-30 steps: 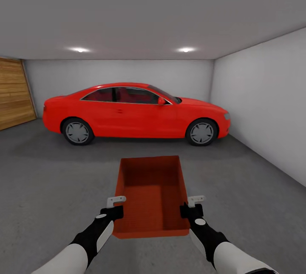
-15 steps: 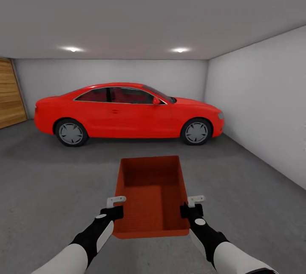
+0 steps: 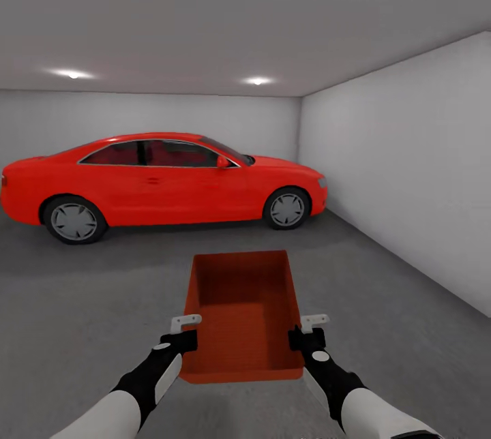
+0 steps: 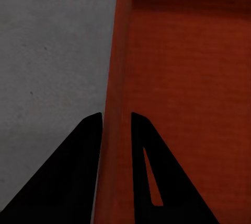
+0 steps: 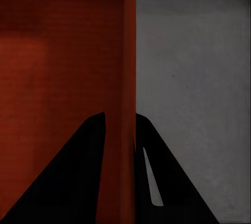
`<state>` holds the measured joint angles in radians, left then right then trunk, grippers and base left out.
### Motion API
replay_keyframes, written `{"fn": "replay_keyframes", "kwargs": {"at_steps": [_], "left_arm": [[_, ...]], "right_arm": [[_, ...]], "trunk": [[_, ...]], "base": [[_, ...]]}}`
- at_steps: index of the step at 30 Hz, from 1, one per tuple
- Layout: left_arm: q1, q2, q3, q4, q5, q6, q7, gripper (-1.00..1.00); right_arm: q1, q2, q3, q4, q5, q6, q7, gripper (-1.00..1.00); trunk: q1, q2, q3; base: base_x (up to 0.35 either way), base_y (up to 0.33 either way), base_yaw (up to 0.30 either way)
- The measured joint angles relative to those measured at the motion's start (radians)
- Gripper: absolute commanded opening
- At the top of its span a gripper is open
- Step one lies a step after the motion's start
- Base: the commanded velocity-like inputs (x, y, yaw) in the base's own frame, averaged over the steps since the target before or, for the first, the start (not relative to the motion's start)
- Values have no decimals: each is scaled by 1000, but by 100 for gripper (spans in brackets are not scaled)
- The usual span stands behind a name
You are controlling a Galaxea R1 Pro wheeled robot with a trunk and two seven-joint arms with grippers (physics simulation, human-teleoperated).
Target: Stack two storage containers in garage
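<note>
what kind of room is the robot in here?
Most likely a garage: a red car parked on a dark concrete floor, with bare pale grey walls.

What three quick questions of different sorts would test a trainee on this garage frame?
1. True or false: each gripper clamps a side wall of the storage container.
2. The red car stands: A) behind the container, B) inside it, C) under it?
3. Fill in: the container is ___ inside.

Key: 1 true, the left gripper and the right gripper each straddle a wall. 2 A. 3 empty.
</note>
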<state>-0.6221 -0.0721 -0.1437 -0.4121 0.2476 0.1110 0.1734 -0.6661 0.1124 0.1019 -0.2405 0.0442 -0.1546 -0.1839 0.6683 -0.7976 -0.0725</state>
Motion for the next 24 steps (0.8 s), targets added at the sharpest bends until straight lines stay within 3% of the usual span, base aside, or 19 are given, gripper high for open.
{"fn": "replay_keyframes", "kwargs": {"at_steps": [8,17,24], "left_arm": [[0,-2,2,-1,-3,0,1,-100],[0,-2,1,1,-2,2,1,-100],[1,-1,4,0,-19,28,1,-100]], "right_arm": [[0,-3,0,0,-2,0,3,-100],[0,-2,1,3,-3,0,3,-100],[0,0,15,25,-34,1,-2,-100]], "trunk": [[0,0,0],[-1,0,0],[-1,0,0]], "base": [[67,0,-286],[307,0,-286],[321,0,-286]]}}
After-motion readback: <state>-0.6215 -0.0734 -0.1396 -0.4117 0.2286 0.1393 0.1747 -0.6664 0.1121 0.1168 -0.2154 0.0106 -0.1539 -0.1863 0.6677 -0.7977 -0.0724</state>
